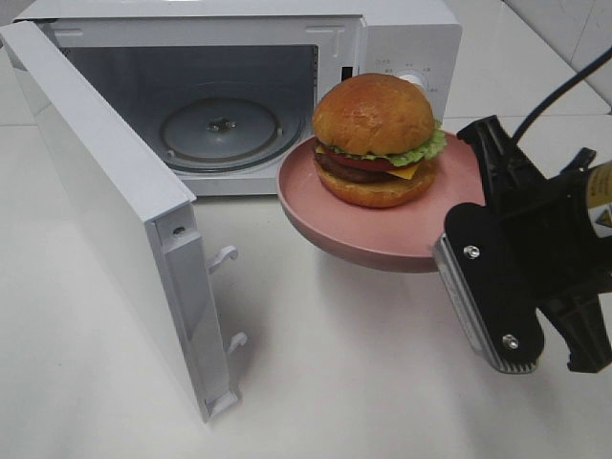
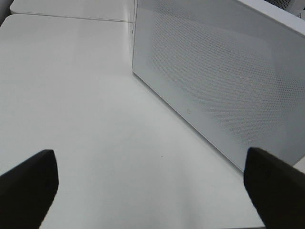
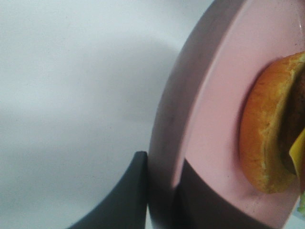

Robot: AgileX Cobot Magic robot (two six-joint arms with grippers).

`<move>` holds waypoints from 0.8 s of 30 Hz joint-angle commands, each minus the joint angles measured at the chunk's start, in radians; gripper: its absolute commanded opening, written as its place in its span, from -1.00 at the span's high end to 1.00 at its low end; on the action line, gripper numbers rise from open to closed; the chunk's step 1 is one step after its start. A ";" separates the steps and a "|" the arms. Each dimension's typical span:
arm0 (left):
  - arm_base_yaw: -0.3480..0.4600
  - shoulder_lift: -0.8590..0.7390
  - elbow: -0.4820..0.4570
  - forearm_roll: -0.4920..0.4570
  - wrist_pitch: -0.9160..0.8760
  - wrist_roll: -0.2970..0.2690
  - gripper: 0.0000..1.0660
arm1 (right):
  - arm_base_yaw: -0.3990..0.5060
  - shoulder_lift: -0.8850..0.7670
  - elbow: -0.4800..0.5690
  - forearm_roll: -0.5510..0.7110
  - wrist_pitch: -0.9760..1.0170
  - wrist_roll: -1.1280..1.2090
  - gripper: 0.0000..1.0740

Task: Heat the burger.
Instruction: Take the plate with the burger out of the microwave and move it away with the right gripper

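Observation:
The burger [image 1: 376, 140], with a golden-brown bun, lettuce, tomato, cheese and a dark patty, sits on a round pink plate [image 1: 382, 234]. My right gripper [image 1: 475, 196] is shut on the plate's right rim and holds it in the air in front of the open microwave [image 1: 402, 38]. In the right wrist view the gripper [image 3: 159, 195] clamps the plate's rim [image 3: 190, 109], with the burger [image 3: 269, 133] beside it. My left gripper [image 2: 152, 191] is open and empty, high over the table, facing the outer side of the microwave door [image 2: 214, 81]. It does not show in the exterior high view.
The microwave door [image 1: 105, 191] stands swung out to the left, with two latch hooks on its edge. The glass turntable [image 1: 220, 129] lies inside the cavity. The white table [image 1: 335, 363] extends in front.

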 commanded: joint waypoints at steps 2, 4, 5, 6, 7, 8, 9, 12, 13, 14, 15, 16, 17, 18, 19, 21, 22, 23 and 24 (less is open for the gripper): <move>0.004 -0.015 0.001 -0.001 -0.009 -0.005 -0.83 | -0.002 -0.104 0.037 -0.016 0.005 0.056 1.00; 0.004 -0.015 0.001 -0.001 -0.009 -0.005 -0.83 | -0.002 -0.127 0.047 -0.020 0.031 0.082 1.00; 0.004 -0.015 0.001 -0.001 -0.009 -0.005 -0.83 | -0.002 -0.127 0.047 -0.020 0.031 0.082 1.00; 0.004 -0.015 0.001 -0.001 -0.009 -0.005 -0.83 | -0.002 -0.141 0.051 -0.023 0.047 0.093 1.00; 0.004 -0.015 0.001 -0.001 -0.009 -0.005 -0.83 | -0.002 -0.165 0.055 -0.043 0.085 0.126 1.00; 0.004 -0.015 0.001 -0.001 -0.009 -0.005 -0.83 | -0.002 -0.165 0.055 -0.043 0.085 0.126 1.00; 0.004 -0.015 0.001 -0.001 -0.009 -0.005 -0.83 | -0.002 -0.187 0.054 -0.056 0.126 0.159 1.00; 0.004 -0.015 0.001 -0.001 -0.009 -0.005 -0.83 | -0.002 -0.208 0.054 -0.097 0.196 0.219 1.00; 0.004 -0.015 0.001 -0.001 -0.009 -0.005 -0.83 | -0.002 -0.208 0.054 -0.097 0.196 0.219 1.00; 0.004 -0.015 0.001 -0.001 -0.009 -0.005 -0.83 | -0.002 -0.211 0.054 -0.114 0.216 0.236 1.00; 0.004 -0.015 0.001 -0.001 -0.009 -0.005 -0.83 | -0.002 -0.219 0.054 -0.162 0.256 0.287 1.00; 0.004 -0.015 0.001 -0.001 -0.009 -0.005 -0.83 | -0.002 -0.219 0.054 -0.162 0.256 0.287 1.00; 0.004 -0.015 0.001 -0.001 -0.009 -0.005 -0.83 | -0.002 -0.219 0.054 -0.218 0.297 0.355 1.00; 0.004 -0.015 0.001 -0.001 -0.009 -0.005 -0.83 | -0.002 -0.219 0.054 -0.218 0.297 0.355 1.00; 0.004 -0.015 0.001 -0.001 -0.009 -0.005 -0.83 | -0.002 -0.219 0.054 -0.243 0.314 0.386 1.00; 0.004 -0.015 0.001 -0.001 -0.009 -0.005 -0.83 | -0.002 -0.219 0.054 -0.286 0.344 0.465 1.00; 0.004 -0.015 0.001 -0.001 -0.009 -0.005 -0.83 | -0.002 -0.219 0.054 -0.320 0.366 0.538 1.00; 0.004 -0.015 0.001 -0.001 -0.009 -0.005 -0.83 | -0.002 -0.219 0.054 -0.320 0.366 0.538 1.00; 0.004 -0.015 0.001 -0.001 -0.009 -0.005 -0.83 | -0.002 -0.219 0.054 -0.332 0.372 0.576 1.00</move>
